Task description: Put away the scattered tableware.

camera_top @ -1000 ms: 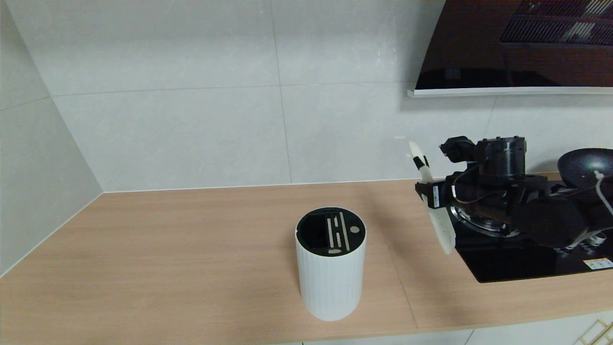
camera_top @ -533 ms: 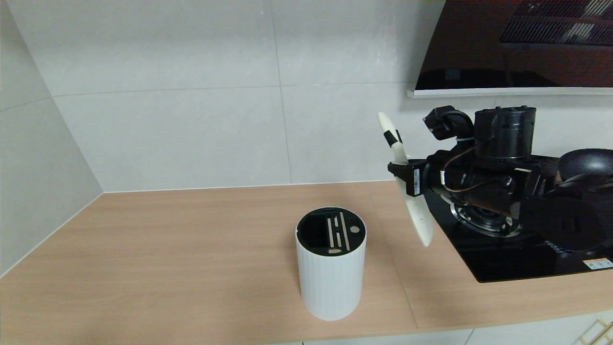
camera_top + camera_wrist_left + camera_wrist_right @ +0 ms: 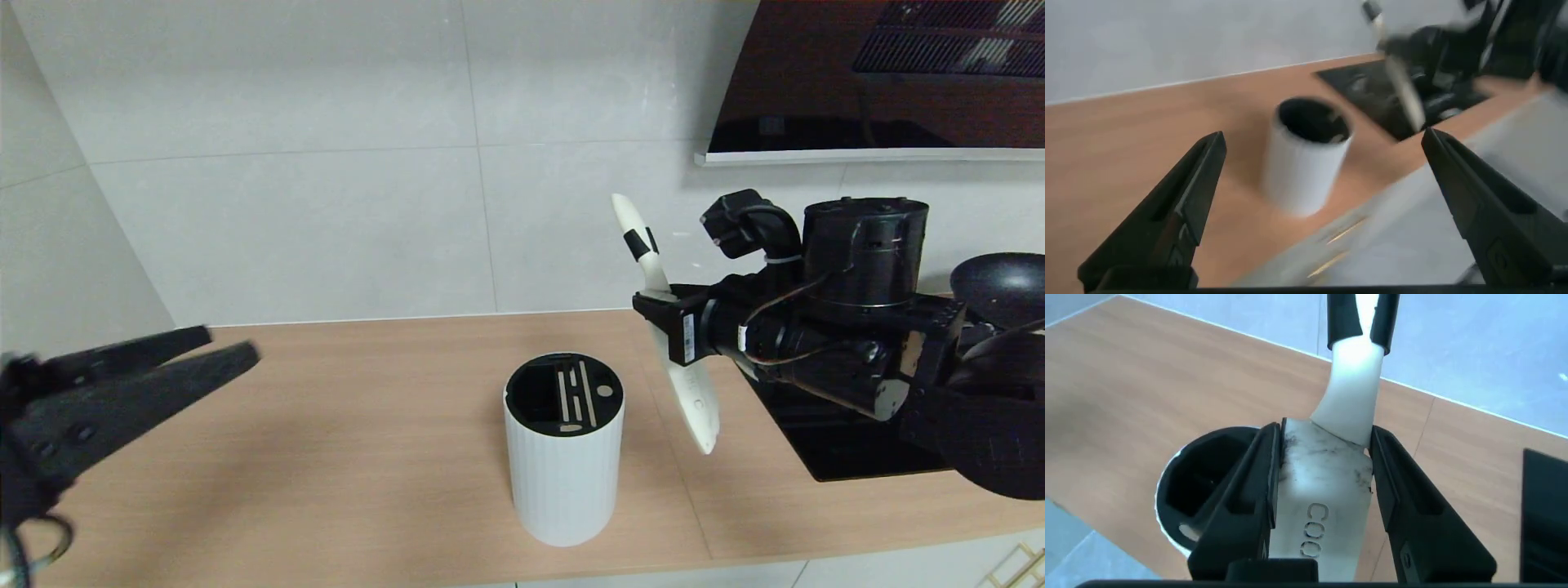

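Note:
A white ribbed cylindrical holder (image 3: 563, 465) with a black slotted top stands on the wooden counter (image 3: 367, 425). My right gripper (image 3: 673, 327) is shut on a white knife (image 3: 692, 392) with a black band on its handle. The knife hangs steeply tilted, blade down, just right of the holder and above its rim height. In the right wrist view the knife (image 3: 1327, 506) sits clamped in my right gripper (image 3: 1327, 437), with the holder (image 3: 1196, 490) below. My left gripper (image 3: 229, 343) hovers open over the counter's left side. The left wrist view shows my left gripper (image 3: 1323, 137) spread wide, facing the holder (image 3: 1305, 163).
A black cooktop (image 3: 849, 457) is set into the counter at the right, with a dark pan (image 3: 1000, 282) on it and a range hood (image 3: 816, 82) above. Tiled walls close off the back and left. The counter's front edge runs just before the holder.
My right gripper has carried the knife left, closer to the holder. My left gripper has come into view from the left.

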Available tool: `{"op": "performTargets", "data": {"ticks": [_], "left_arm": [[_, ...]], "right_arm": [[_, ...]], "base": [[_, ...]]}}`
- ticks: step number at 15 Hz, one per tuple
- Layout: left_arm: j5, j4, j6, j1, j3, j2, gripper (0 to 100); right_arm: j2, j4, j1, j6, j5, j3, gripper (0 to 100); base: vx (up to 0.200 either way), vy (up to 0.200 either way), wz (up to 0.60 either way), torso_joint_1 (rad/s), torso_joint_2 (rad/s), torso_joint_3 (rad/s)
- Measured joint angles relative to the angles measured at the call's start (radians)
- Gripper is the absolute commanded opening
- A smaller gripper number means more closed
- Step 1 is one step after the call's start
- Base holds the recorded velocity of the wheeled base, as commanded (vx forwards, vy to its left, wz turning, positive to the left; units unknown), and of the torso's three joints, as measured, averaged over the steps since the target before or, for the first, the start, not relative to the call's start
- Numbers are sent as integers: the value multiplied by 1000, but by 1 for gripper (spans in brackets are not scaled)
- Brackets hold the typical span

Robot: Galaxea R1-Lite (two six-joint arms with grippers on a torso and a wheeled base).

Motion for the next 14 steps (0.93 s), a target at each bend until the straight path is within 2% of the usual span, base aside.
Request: {"op": "performTargets", "data": {"ticks": [2, 3, 4, 5, 7, 11, 14], "left_arm": [[43, -249, -118, -97, -29, 207, 100], [68, -394, -214, -151, -40, 301, 100], [81, -477, -320, -204, -48, 375, 100], [86, -513, -368, -242, -54, 423, 100], [95, -559, -398, -301, -66, 494, 100], [112, -564, -419, -350, -90, 565, 100], [203, -565, -424, -375, -132, 621, 100]], "right_arm": [[-2, -2, 43, 2, -39, 7, 0], [-3, -2, 65, 2, -49, 13, 0], [-3, -2, 81, 3, -51, 17, 0], [-3, -2, 92, 3, -52, 23, 0], [-4, -5, 113, 4, -51, 33, 0], [-4, -97, 160, 1, -62, 63, 0], [-5, -109, 206, 2, -72, 84, 0]], "base": [[0, 0, 0, 0, 0, 0], [0, 0, 0, 0, 0, 0], [0, 0, 0, 0, 0, 0], [0, 0, 0, 0, 0, 0], [0, 0, 0, 0, 0, 0], [0, 0, 0, 0, 0, 0], [0, 0, 0, 0, 0, 0]]}}
